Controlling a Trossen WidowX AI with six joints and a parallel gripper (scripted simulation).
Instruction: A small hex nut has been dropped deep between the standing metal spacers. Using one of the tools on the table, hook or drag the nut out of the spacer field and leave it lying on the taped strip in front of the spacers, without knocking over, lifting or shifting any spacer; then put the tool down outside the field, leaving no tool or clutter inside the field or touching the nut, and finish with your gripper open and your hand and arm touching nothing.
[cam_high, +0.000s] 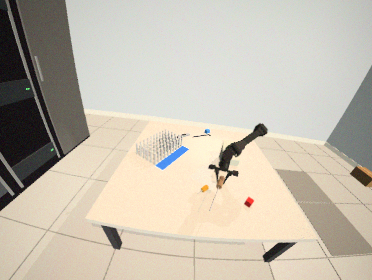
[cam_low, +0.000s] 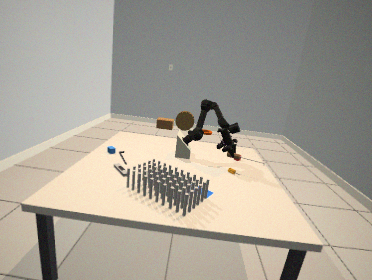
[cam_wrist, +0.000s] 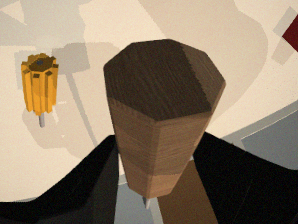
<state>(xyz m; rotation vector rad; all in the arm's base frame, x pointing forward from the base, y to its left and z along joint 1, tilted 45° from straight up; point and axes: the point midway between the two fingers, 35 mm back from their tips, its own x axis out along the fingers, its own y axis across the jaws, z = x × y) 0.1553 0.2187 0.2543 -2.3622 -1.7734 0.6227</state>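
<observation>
My gripper (cam_high: 220, 179) (cam_wrist: 154, 139) is shut on the wooden handle (cam_wrist: 160, 100) of a tool with a thin metal rod (cam_high: 213, 200). The fingers stand on both sides of the handle, low over the near part of the table. In the wrist view the handle's dark end faces the camera and most of the rod is hidden. The standing metal spacers (cam_high: 160, 145) (cam_low: 167, 187) are far from the gripper, with the blue taped strip (cam_high: 172, 158) (cam_low: 209, 193) in front of them. The hex nut cannot be made out among the spacers.
An orange fluted handle with a short metal shaft (cam_high: 204, 188) (cam_low: 231, 171) (cam_wrist: 40, 85) lies beside the held tool. A red block (cam_high: 249, 202) (cam_wrist: 292, 34) lies on its other side. A thin dark bent tool (cam_high: 202, 136) (cam_low: 123, 157), a grey piece (cam_low: 120, 169) and a blue block (cam_high: 207, 131) (cam_low: 111, 150) lie near the spacers.
</observation>
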